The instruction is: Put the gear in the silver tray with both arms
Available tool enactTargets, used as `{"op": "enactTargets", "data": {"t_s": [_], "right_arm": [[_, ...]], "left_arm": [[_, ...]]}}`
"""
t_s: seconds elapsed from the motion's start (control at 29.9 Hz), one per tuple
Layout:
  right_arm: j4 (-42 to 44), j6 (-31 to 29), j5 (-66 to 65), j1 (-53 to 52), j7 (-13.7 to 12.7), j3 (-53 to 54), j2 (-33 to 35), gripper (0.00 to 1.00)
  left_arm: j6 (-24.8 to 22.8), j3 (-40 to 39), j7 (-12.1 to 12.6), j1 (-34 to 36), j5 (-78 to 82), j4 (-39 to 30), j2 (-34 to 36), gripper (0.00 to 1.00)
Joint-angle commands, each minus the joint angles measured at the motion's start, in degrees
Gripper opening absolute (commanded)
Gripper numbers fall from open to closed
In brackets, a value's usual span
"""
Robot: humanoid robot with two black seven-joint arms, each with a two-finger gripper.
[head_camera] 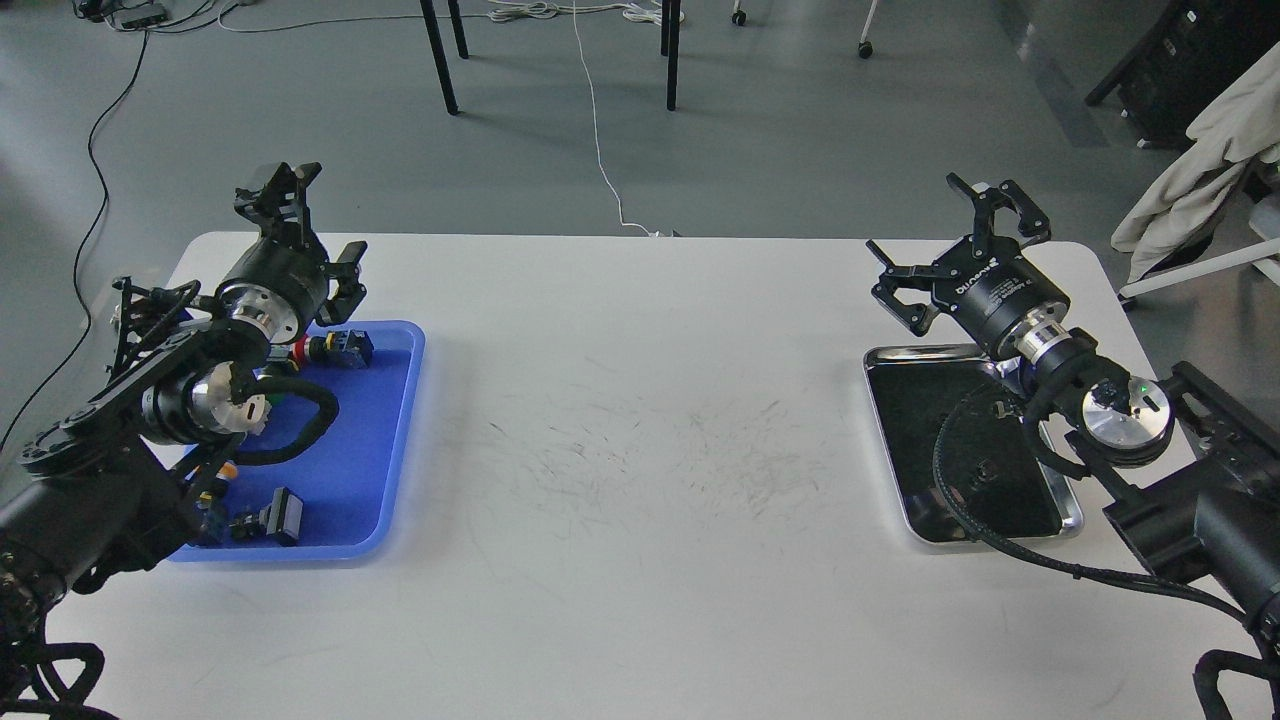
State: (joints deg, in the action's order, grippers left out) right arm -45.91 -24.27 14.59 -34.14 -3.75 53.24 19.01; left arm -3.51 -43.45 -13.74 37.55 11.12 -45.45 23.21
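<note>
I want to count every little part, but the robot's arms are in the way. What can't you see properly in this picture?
- Blue tray, head view: the left arm covers its left side, so parts there are hidden.
- Small parts in it: too small to name.
- Silver tray: the right arm and cable hide its right side; the dark bottom only mirrors.
- Right arm: cut off by the picture's edge.
- Left pincer and right pincer: both open, holding nothing.

The silver tray (905, 455) is lying flat at the table's right side, its dark bottom reflecting. Both arms are hovering: the left gripper (310, 225) and right gripper (955, 250) are spreading their fingers, holding nothing.
</note>
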Motion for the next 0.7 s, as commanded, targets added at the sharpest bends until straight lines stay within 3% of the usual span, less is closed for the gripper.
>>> {"op": "enactTargets", "data": {"t_s": [0.0,0.27,0.47,0.67], "right_arm": [[0.3,-0.2,0.0,0.2,0.0,-0.2,0.0,0.99],[-0.3,-0.6,0.0,0.7,0.0,-0.2,0.0,0.99],[-0.6,-3.0,0.1,1.3,0.0,0.1,0.5,0.99],[-2.0,-3.1,0.0,2.0,0.0,0.9,1.3,0.99]], "left_arm": [[-3.1,-0.4,-1.8,-0.1,-2.6,0.7,0.0,0.98],[-3.5,-5.3,-1.3,0.9,-2.8,4.0,-1.9,0.98],[-8.4,-5.4,-0.4,2.3,-2.9,7.4,-1.8,0.98],[-8.6,-4.1,-0.7,1.9,-2.2,7.3,-2.0,0.98]]}}
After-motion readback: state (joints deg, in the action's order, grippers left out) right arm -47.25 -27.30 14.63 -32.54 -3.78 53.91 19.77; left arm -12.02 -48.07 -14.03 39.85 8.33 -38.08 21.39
